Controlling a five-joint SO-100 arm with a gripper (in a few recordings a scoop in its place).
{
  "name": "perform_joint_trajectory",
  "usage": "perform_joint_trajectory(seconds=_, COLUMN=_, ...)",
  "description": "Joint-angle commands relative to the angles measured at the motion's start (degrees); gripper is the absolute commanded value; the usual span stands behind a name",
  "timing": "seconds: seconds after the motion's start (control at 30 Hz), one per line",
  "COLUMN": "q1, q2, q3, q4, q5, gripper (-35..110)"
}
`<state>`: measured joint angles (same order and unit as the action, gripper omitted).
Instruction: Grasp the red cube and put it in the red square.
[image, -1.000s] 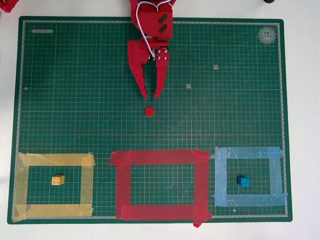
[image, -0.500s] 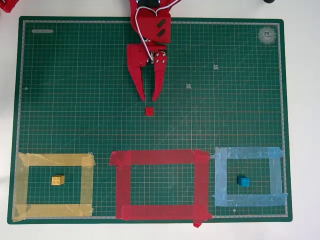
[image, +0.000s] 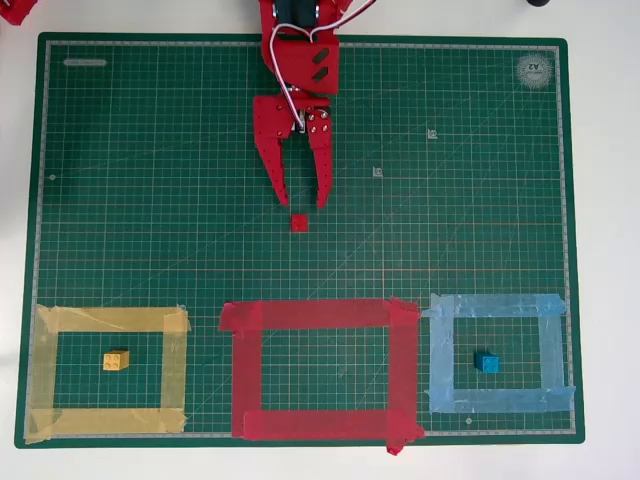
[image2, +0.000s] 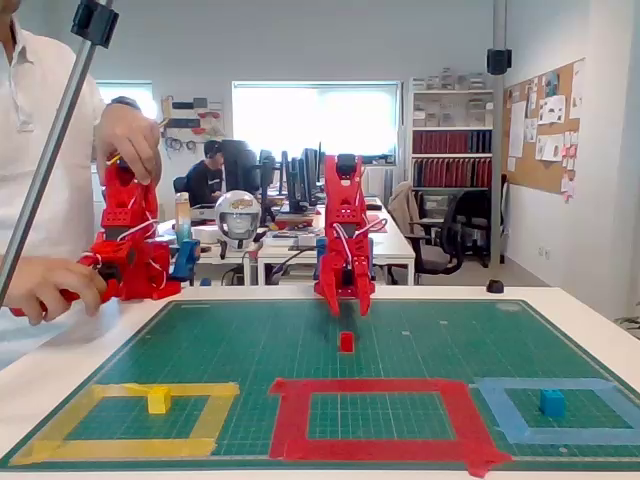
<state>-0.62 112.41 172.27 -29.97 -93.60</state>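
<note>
The red cube rests on the green mat near its middle, well short of the red square at the mat's near edge. My red gripper hangs open just behind the cube, its two fingertips spread a little wider than the cube and pointing down at it. Nothing is between the fingers. The inside of the red square holds only bare mat.
A yellow cube sits inside a yellow tape frame at the left. A blue cube sits inside a light blue tape frame at the right. The green mat lies on a white table.
The gripper has come closer to the red cube over the last second, and its fingers have spread slightly wider. The cubes have not moved.
</note>
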Motion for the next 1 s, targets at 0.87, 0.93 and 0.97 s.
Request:
perform_joint_trajectory(seconds=0.87, q1=2.29, q2=-15.82, q3=-11.34, q4=-3.60, q5=0.26, gripper=19)
perform_joint_trajectory(seconds=0.93, q1=2.29, q2=-16.79, q3=-12.57, q4=-3.60, q5=0.26, gripper=19)
perform_joint_trajectory(seconds=0.97, q1=2.37, q2=-17.23, q3=-13.10, q4=-3.60, q5=0.26, gripper=19)
